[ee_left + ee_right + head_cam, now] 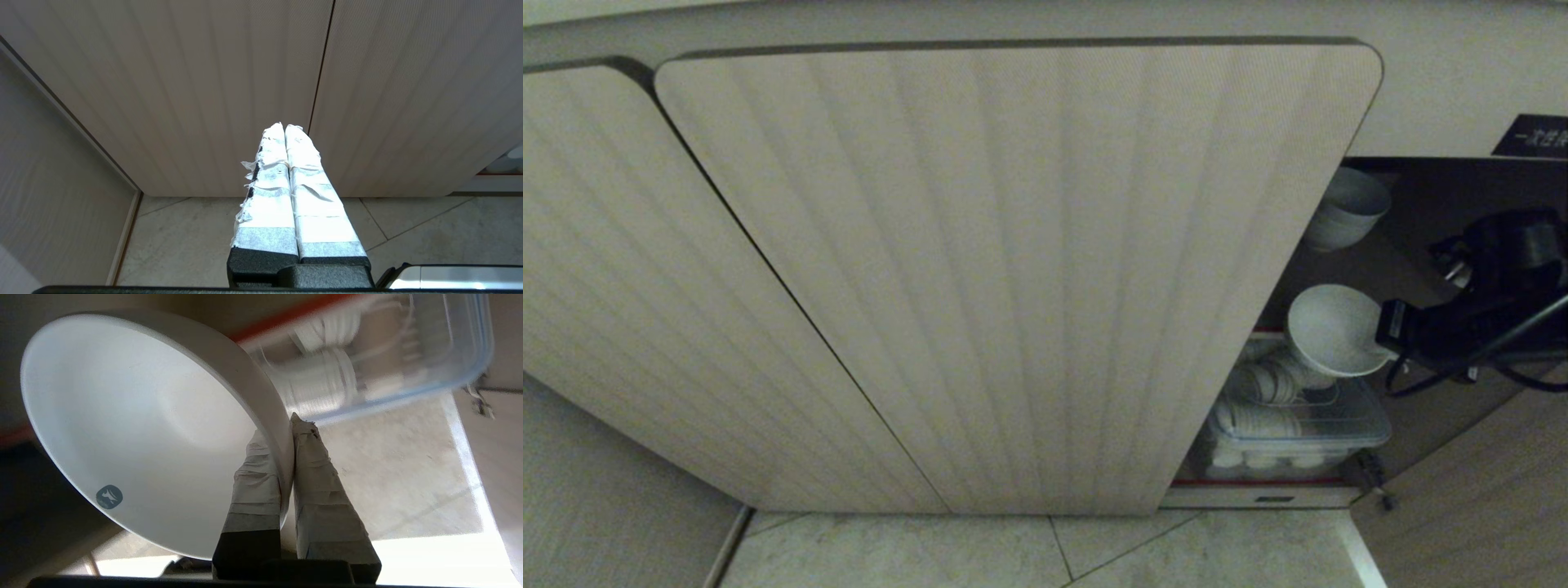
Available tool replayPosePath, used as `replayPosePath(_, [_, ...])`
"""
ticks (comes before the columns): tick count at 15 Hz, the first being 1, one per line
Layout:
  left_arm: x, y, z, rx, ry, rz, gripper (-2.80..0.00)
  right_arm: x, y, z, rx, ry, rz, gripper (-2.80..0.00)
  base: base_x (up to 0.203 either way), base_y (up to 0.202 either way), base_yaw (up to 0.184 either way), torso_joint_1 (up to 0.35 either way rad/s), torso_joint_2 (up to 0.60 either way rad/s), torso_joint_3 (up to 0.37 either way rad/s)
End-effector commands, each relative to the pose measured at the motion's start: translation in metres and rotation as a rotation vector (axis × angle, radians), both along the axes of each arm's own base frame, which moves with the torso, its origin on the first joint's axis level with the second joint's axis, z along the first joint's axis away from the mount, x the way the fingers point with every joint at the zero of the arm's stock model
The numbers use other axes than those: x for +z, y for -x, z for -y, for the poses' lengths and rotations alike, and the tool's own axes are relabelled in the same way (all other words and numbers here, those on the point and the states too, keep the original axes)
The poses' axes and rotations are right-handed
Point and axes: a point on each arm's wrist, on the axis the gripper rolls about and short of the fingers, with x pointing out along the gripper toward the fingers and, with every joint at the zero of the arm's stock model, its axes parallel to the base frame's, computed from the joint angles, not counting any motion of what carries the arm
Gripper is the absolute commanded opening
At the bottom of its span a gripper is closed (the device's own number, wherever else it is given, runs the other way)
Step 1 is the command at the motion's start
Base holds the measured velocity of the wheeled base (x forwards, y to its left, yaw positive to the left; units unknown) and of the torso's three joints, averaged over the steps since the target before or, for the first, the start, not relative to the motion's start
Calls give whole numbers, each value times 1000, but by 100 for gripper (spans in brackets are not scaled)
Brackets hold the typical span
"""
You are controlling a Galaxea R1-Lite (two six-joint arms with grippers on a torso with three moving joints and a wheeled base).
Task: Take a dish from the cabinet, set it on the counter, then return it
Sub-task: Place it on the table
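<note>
R hand (288, 428) clenched on rim of white bowl (1335, 329): one taped finger inside the wall, the other outside, rim pinched between. Bowl tilted steeply, mouth facing up and out, inside in full view; small blue-grey mark on inner wall near rim (R wrist view). Bowl hangs off the fingertips in the open section of the cabinet (1013, 269), touching no shelf that I can see.

Rel. to R hand:
- just beyond and below the bowl: clear lidded box (1327, 425) w/ stacks of small white dishes (1262, 384) inside, sitting on red-edged shelf (1258, 483).
- above and further in: second white bowl (1347, 208), resting in the dark interior, well apart from held one.
- under the hand: pale tiled floor (1217, 551).
- black label (1531, 136), white characters, above the arm on cabinet face.

L hand (284, 128): taped fingers pressed together, nothing between, pointing at closed ribbed doors, near the seam; floor tiles below. Idle.
</note>
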Motion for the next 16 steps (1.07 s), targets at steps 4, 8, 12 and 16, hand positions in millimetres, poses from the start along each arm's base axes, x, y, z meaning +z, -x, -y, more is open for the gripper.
replayPosePath(4, [0,0,0,0,0,1,-280,-3,28,-3,20,16,-22,-280,0,0,0,0,0,0])
replayPosePath(8, [0,0,0,0,0,1,-280,-4,48,-6,25,15,-34,-280,0,0,0,0,0,0])
replayPosePath(12, [0,0,0,0,0,1,-280,-6,73,-10,50,-7,-39,-280,0,0,0,0,0,0])
replayPosePath(16, [0,0,0,0,0,1,-280,-9,95,-13,66,3,-44,-280,0,0,0,0,0,0])
